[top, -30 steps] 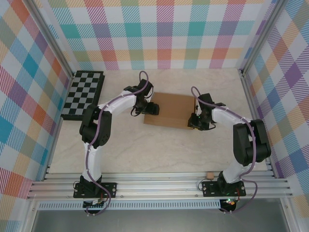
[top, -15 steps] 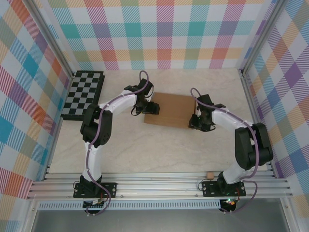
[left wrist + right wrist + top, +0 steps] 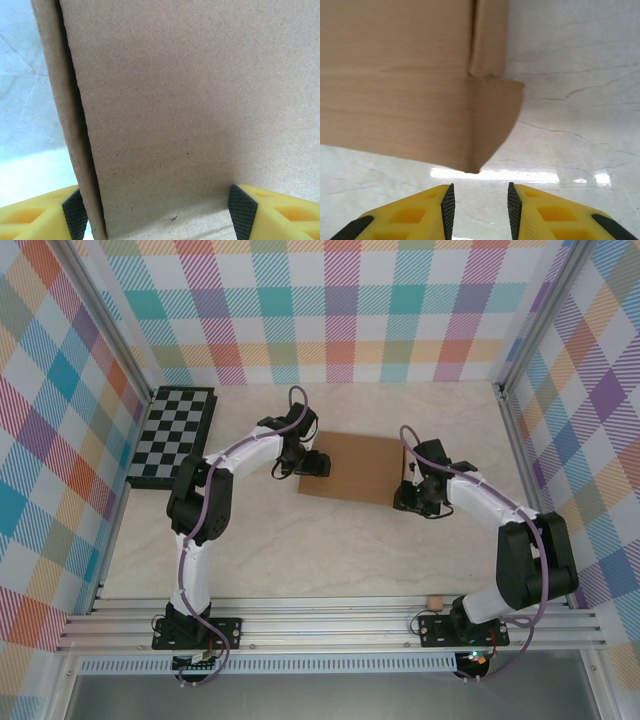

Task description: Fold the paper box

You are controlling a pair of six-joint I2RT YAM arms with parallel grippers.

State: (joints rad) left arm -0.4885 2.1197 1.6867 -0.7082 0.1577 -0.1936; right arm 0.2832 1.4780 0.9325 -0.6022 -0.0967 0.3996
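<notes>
The paper box [image 3: 355, 465], flat brown cardboard, lies mid-table. My left gripper [image 3: 318, 464] is at its left edge. In the left wrist view the cardboard [image 3: 175, 100] spans the frame, with a folded strip [image 3: 65, 100] along its left side. The left gripper [image 3: 159, 215] is open wide: one pad is outside that strip, the other is over the panel. My right gripper [image 3: 405, 498] sits at the box's near right corner. In the right wrist view its jaws [image 3: 479, 207] stand open with nothing between them. A rounded corner flap [image 3: 492, 120] hangs just ahead, above the table.
A black-and-grey chessboard [image 3: 172, 435] lies at the far left by the wall. A tiny brown scrap [image 3: 434, 601] sits near the right arm's base. Aluminium rails [image 3: 330, 625] run along the near edge. Checked walls close in three sides.
My right gripper has eased slightly back from the box's near right corner, and its arm has swung out to the right. The left arm and the box have not moved.
</notes>
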